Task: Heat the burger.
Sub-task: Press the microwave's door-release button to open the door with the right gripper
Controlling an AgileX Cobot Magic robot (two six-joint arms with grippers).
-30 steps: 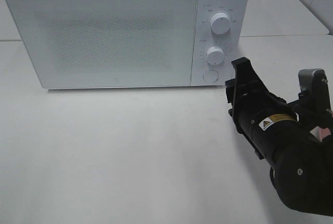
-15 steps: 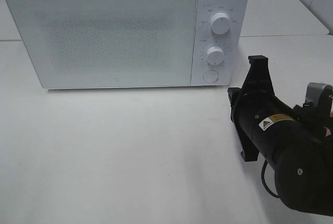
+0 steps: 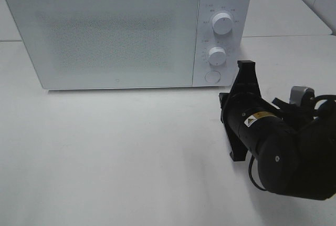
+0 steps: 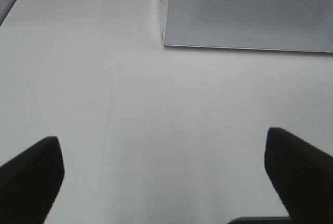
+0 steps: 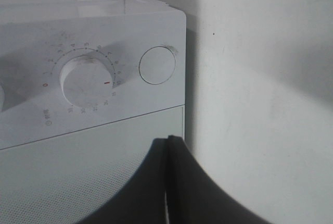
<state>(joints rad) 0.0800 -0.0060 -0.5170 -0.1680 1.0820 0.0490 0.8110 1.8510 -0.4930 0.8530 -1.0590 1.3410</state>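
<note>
Hovering over bare tabletop (image 4: 156,78) at the far left, the left gripper (image 4: 162,146) has its fingers (image 4: 31,177) spread wide and released, grasping nothing, with a front corner of the microwave (image 3: 105,31) just ahead of it. Across the middle, the door (image 3: 110,42) is shut flush and its frosted front hides whatever is inside. The burger shows in no view, so I cannot tell whether it sits in the oven or off camera. Right of the door come an upper knob (image 3: 222,24) and a lower knob (image 3: 216,55), and under them a round button (image 3: 212,76). Furthest right, the right gripper (image 3: 245,67) has its fingers clenched together on nothing, making one blunt tip that points at the panel, near the button but apart from it. Its wrist view shows the tips (image 5: 169,148) pressed together with no gap and the button beyond them. The step in hand looks like working the panel, most likely a press on the button, which I take to be the door release. If so, the heating itself is not yet under way. The next move calls for setting the tip square on the button's middle and pushing straight in. The push must be gentle enough not to shove the microwave back, must stay clear of the lower knob, and must leave room for the door to swing
</note>
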